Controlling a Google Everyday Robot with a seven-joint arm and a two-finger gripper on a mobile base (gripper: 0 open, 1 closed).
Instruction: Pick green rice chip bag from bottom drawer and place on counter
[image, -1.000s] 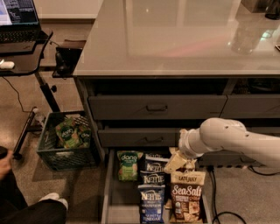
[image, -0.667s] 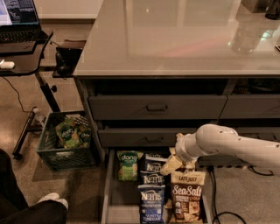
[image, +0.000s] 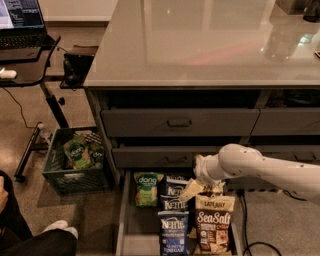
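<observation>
Lying in the bottom drawer's (image: 125, 220) eleven o'clock corner, the green rice chip bag (image: 147, 189) sits untouched, with a blue Kettle bag (image: 175, 192) just at its three o'clock. My gripper (image: 191, 190) has slid toward nine o'clock this past second and hangs over that Kettle bag, nearing the target. I cannot tell whether it is spread or pressed together.
</observation>
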